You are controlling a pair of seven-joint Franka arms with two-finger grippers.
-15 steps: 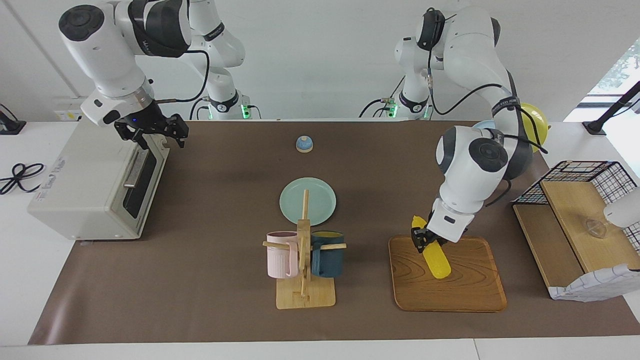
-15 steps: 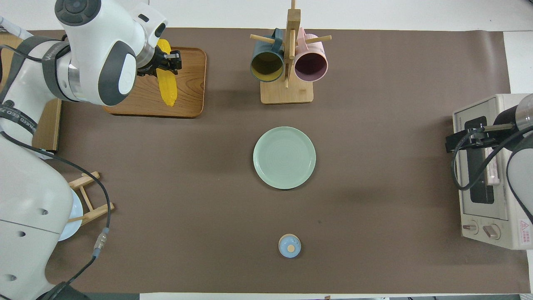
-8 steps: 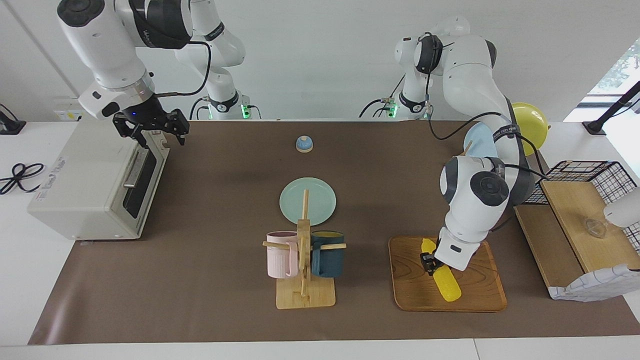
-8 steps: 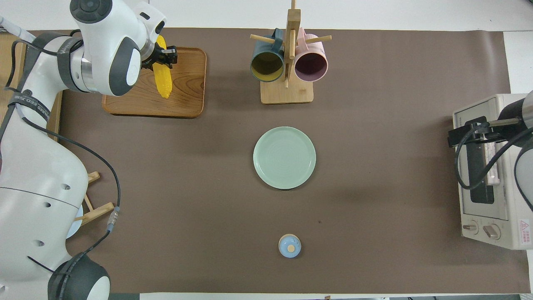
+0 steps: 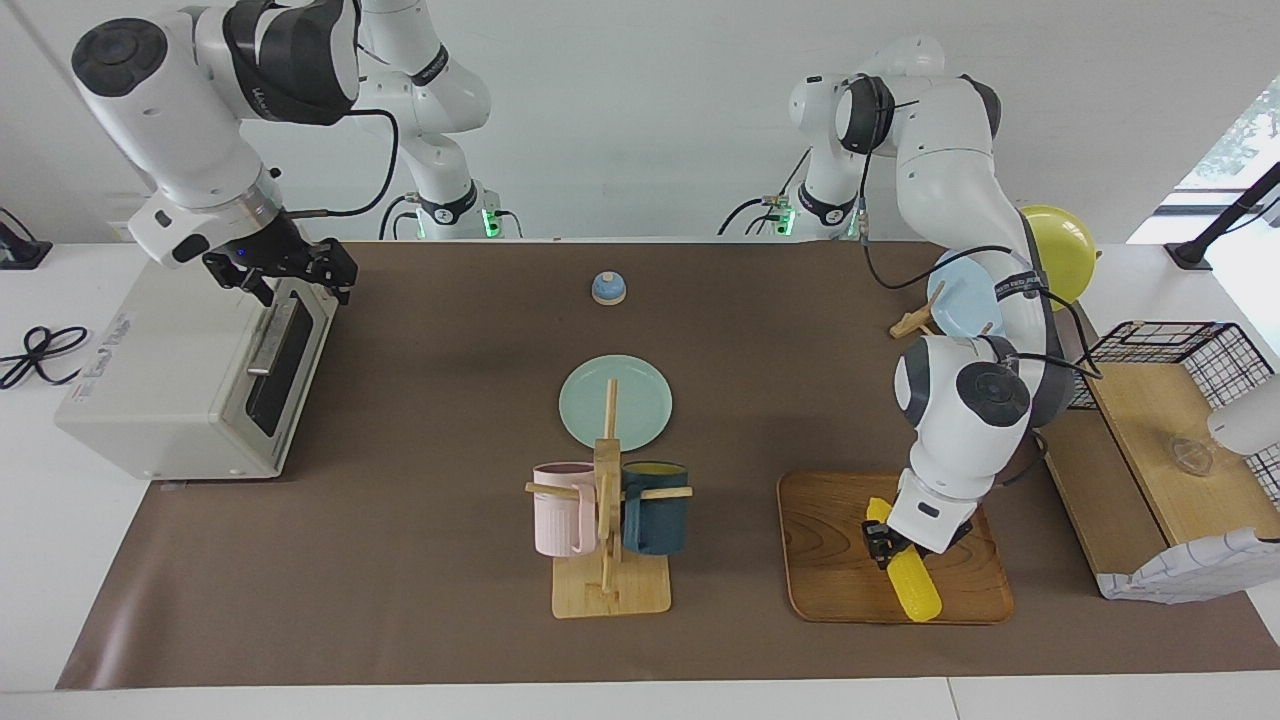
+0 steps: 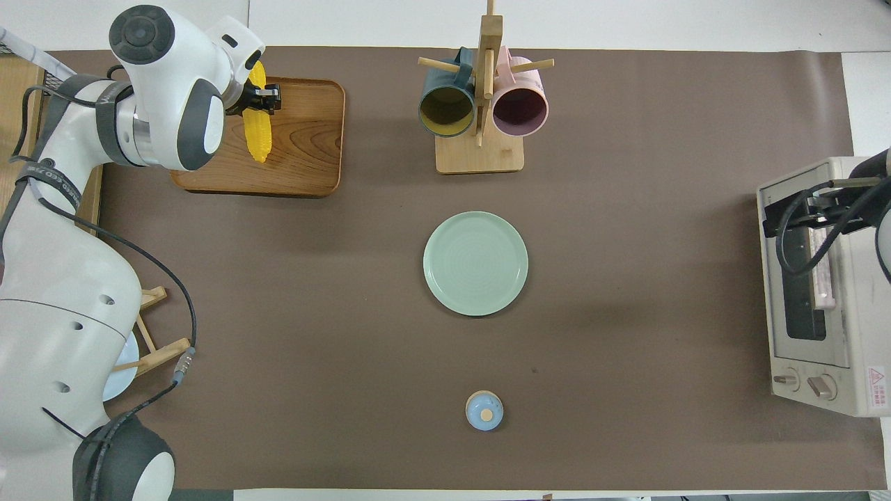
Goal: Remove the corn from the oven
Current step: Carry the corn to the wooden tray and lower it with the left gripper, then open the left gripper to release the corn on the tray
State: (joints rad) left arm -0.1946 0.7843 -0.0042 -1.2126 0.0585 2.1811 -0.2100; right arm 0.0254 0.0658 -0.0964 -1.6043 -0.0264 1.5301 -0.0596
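Over the tray (image 5: 830, 560), left jaws grip corn (image 5: 915, 590); right jaws wide above oven (image 5: 180, 380).

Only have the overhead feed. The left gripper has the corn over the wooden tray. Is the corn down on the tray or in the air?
Observer: In the facing view, the left gripper is shut on the corn. The corn slants down, with its low tip right at the tray. I can't tell whether it touches.
Operator: And the other arm? It's cut off at my frame edge.
Observer: The right gripper is open and empty, over the top front edge of the oven, above the door.
Operator: Anything else at the tray's end of the table?
Observer: A wire basket stands there, toward the left arm's end, outside your frame.
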